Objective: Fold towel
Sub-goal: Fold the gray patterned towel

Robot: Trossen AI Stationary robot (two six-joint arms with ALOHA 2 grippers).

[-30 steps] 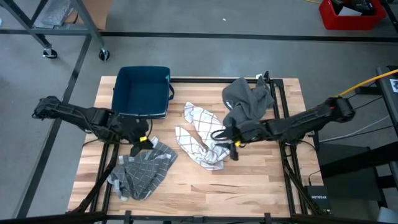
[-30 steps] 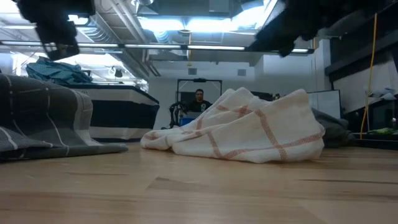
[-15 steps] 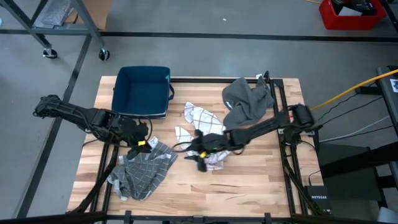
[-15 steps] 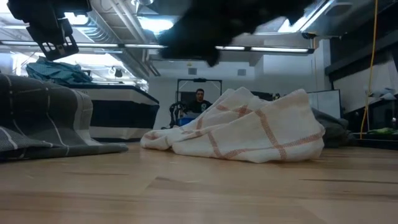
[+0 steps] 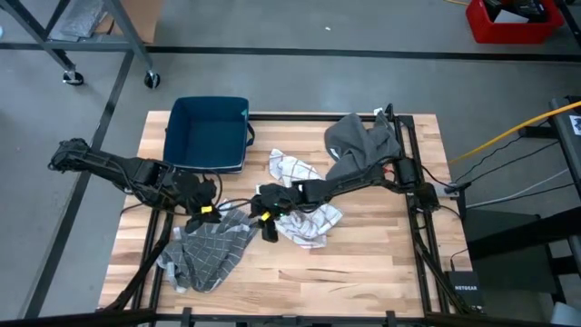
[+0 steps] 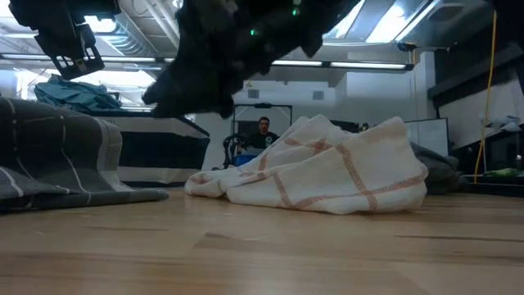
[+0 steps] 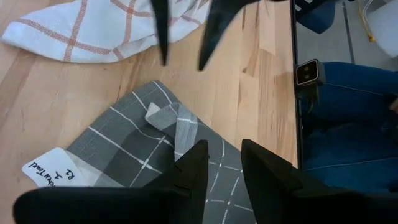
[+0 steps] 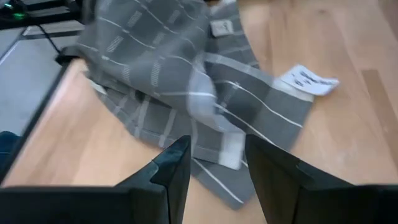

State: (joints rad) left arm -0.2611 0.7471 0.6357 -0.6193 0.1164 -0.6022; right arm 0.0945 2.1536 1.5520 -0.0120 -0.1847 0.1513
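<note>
At the left you are seeing the left arm reaching in over the table's (image 5: 363, 272) left side, with the left gripper (image 5: 201, 210) hovering well above the upper edge of the grey checked towel (image 5: 209, 252). Its wrist view is showing both fingers (image 7: 191, 169) parted with only cloth far below the gap, so it is standing released and gripping nothing. That grey towel, which I am taking as the one to fold, is lying crumpled at the front left of the table, with 1 corner turned over and a white label (image 8: 308, 79) showing at its edge. Behind it the blue bin (image 5: 211, 132) is sitting untouched.

Moving right, the right gripper (image 5: 266, 222) is hanging over the gap between the grey towel and the white red-checked towel (image 5: 309, 216), with its arm stretching across that white towel. Its fingers are also standing apart and empty. Further right, a dark grey cloth (image 5: 363, 145) is lying bunched at the back.

You are running 2 risks here, as I judge it. The 2 grippers are sitting close together, so pinching neighbouring corners could be knocking them into each other. The outstretched right arm could also be dragging the white towel onto the grey one, and a pinch at the turned-over corner could be catching 2 layers and spoiling the fold
</note>
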